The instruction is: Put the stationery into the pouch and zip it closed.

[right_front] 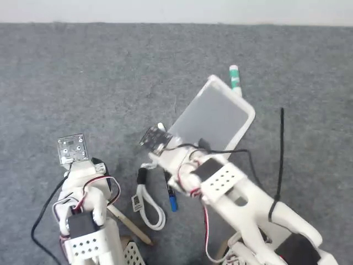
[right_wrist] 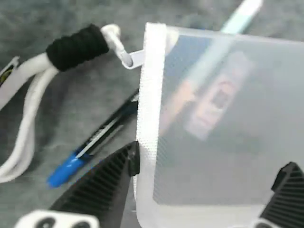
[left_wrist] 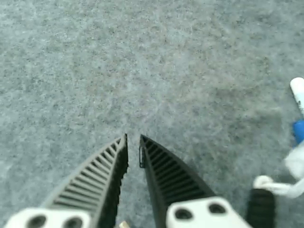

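- Pouch point(right_front: 212, 118): translucent, lies flat on the grey mat point(right_front: 99, 72), right of centre and set diagonally. Its near end sits under the right arm's wrist.
- Right wrist view: the pouch's white zip tape point(right_wrist: 149, 118) runs along the near end, with the zip pull point(right_wrist: 128, 59) at its corner. Blurred orange and blue shapes show through the plastic; I can't tell what they are.
- Right gripper point(right_wrist: 209, 166): jaws spread wide, one finger on each side of the pouch end. One finger point(right_wrist: 107, 183) is right against the zip tape. Not pinching anything.
- Green-capped pen point(right_front: 235, 77): on the mat, just off the pouch's far corner.
- Blue pen point(right_front: 171, 194): on the mat beside the pouch's near end, next to the right arm.
- White strap point(right_front: 149, 210): has a black sleeve and is clipped to the zip pull. It loops on the mat between the two arms, just beside the blue pen.
- Left gripper point(left_wrist: 133, 138): fingers nearly pressed together with a thin gap, nothing between them. It hangs over bare mat, well apart from the pouch.
- Tan stick point(right_front: 130, 225): on the mat by the left arm's base.
- Black cable point(right_front: 281, 154): runs along the right arm.
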Robot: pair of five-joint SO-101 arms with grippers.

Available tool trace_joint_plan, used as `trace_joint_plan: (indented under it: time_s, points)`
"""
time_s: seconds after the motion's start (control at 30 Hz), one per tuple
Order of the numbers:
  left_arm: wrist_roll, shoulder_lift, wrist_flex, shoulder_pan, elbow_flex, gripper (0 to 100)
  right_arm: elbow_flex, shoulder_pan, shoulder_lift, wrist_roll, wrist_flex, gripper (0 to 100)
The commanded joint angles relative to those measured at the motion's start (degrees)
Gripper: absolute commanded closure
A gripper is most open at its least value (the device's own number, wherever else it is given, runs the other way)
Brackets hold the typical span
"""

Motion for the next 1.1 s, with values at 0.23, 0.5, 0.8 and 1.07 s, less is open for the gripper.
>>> trace_joint_plan:
  time_s: [0.23, 0.5, 0.8, 1.07]
  points:
    - [0.26, -1.05, -1.32, -0.09, -0.84, 96, -4.13, 13.76, -1.45, 1.85, 1.71, 58.1]
    - [0.26, -1.05, -1.23, -0.09, -0.84, 96, -15.47, 11.82, -13.49, -24.53, 21.67, 57.9]
    - [0.26, -1.05, -1.23, -0.09, -0.84, 96, -13.63, -5.93, -17.54, -42.81, 21.23, 61.9]
    - [0.26, -1.05, -1.23, -0.09, -0.84, 96, -13.63, -12.44, -9.01, -47.03, 12.62, 70.9]
